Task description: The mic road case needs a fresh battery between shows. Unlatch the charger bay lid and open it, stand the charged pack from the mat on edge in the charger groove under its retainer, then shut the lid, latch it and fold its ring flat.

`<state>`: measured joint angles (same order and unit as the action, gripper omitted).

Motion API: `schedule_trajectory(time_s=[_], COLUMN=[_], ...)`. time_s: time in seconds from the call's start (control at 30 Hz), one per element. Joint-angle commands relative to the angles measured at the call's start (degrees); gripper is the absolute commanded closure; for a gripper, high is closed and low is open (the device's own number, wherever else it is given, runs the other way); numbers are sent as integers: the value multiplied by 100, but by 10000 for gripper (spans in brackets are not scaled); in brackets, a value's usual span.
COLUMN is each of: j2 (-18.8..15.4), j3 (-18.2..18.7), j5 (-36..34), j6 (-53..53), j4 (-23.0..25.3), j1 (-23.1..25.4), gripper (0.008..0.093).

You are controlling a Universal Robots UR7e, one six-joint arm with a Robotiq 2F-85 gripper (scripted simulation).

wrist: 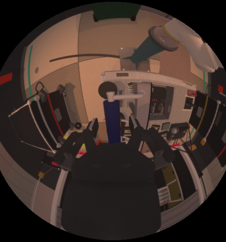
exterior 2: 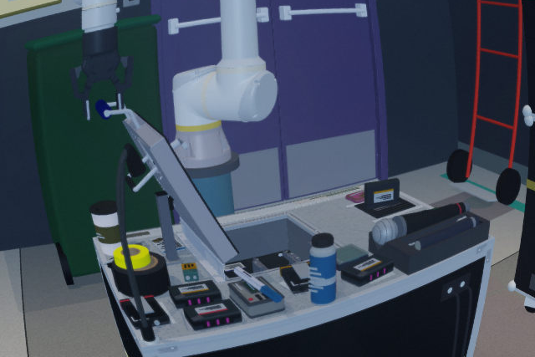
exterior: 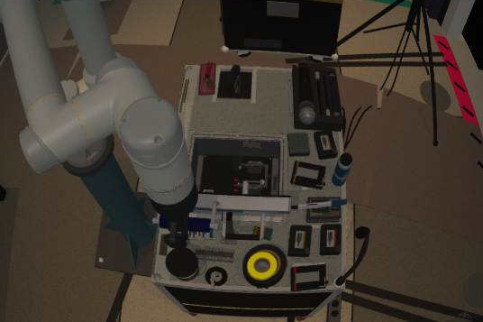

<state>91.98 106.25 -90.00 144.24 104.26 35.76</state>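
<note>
My gripper (exterior 2: 103, 104) (wrist: 114, 126) hangs open and empty over the raised edge of the charger bay lid (exterior 2: 179, 191) (exterior: 245, 203), with the lid's blue handle (exterior 2: 103, 108) (wrist: 113, 120) (exterior: 198, 225) between its fingers. The grey lid stands tilted well back from the open bay (exterior: 239, 169) (exterior 2: 270, 241), hinged at the case's near side. Inside the bay I see the dark charger with small pink lights (exterior: 235, 181). Several black battery packs lie on the case top, one with an orange end (exterior: 308, 174) right of the bay and others at the front (exterior 2: 194, 292).
A blue bottle (exterior 2: 323, 269) (exterior: 342, 169) stands right of the bay beside a microphone tray (exterior 2: 428, 232) (exterior: 316, 94). A yellow tape roll (exterior 2: 136, 269) (exterior: 264, 265), a coffee cup (exterior 2: 105, 221), a pen (exterior 2: 259, 286) and a gooseneck mic (exterior 2: 129, 232) crowd the front.
</note>
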Motion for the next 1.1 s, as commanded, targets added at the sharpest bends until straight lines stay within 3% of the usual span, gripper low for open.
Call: schedule_trajectory(time_s=[0.0,0.5,1.07], j2=[3,21,118], j3=[-3,-66,-546], j5=[0,0,0], j6=[0,0,0], j4=[3,-76,-655], j1=[0,0,0], gripper=[334,334,334])
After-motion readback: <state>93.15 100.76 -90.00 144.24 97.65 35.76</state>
